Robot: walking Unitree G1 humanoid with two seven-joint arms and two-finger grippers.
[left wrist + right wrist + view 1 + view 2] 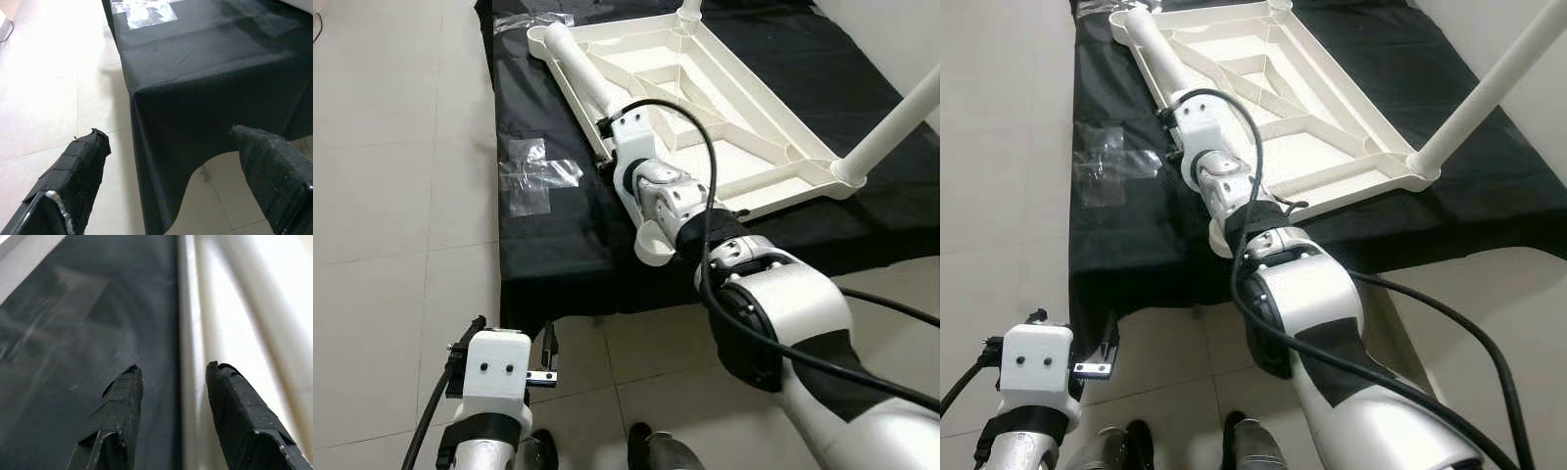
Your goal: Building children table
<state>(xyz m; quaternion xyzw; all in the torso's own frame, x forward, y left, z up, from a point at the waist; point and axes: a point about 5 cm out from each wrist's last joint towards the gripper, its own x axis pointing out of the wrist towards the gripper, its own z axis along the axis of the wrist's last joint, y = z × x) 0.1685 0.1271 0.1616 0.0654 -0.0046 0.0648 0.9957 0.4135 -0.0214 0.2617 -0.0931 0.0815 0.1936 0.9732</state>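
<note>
**Right tool at the tabletop's rim, left tool idle below**

We stand on pale floor tiles [382, 196] before a low table [558, 245] draped in black cloth, which carries the work. On it lies the white children's tabletop [705, 127], turned underside up so that its ribbed frame shows. One white leg [896, 122] stands fitted at its near right corner, a second leg [690, 10] stands at the far corner, and a third leg [578, 64] lies flat along the tabletop's left rim. A cross of clear tape is stuck on the cloth to the left of the tabletop, well apart from it.

Our right arm reaches forward over the cloth to the left rim, where the lying leg ends. In the right wrist view our right tool [171, 377] has its fingers apart: one fingertip [128, 382] sits over the black cloth and the other over the white plastic, with the rim's edge running between them. We cannot tell whether either finger touches the plastic.

Our left tool [168, 142] hangs low by the table's near left corner, fingers wide apart, holding nothing, facing the draped cloth edge.
</note>
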